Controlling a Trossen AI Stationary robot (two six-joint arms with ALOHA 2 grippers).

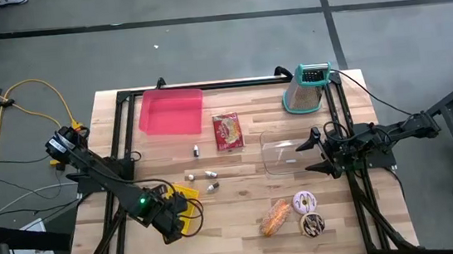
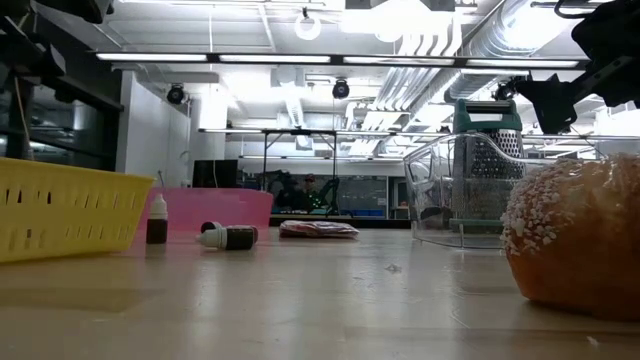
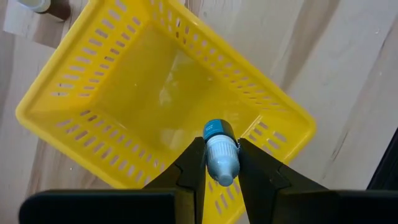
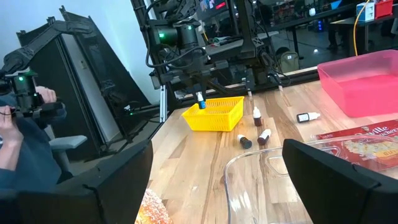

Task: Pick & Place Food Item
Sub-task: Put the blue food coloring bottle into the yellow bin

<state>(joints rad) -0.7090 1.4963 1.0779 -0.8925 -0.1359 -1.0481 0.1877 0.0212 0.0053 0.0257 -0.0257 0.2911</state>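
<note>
The left gripper [image 3: 216, 163] is pinching a small blue-capped bottle [image 3: 221, 155] and holding it just above the yellow basket [image 3: 93, 87], at about seven o'clock on the table [image 1: 241, 196] — nothing seems to be lying in the basket yet. The right gripper [image 1: 312, 154] is waiting spread wide beside the clear tub [image 1: 283, 156] at three o'clock — so the drop looks near, while four more bottles [image 1: 204, 176] near the centre and the pastries [image 1: 293, 215] at five o'clock are lying untouched.
</note>
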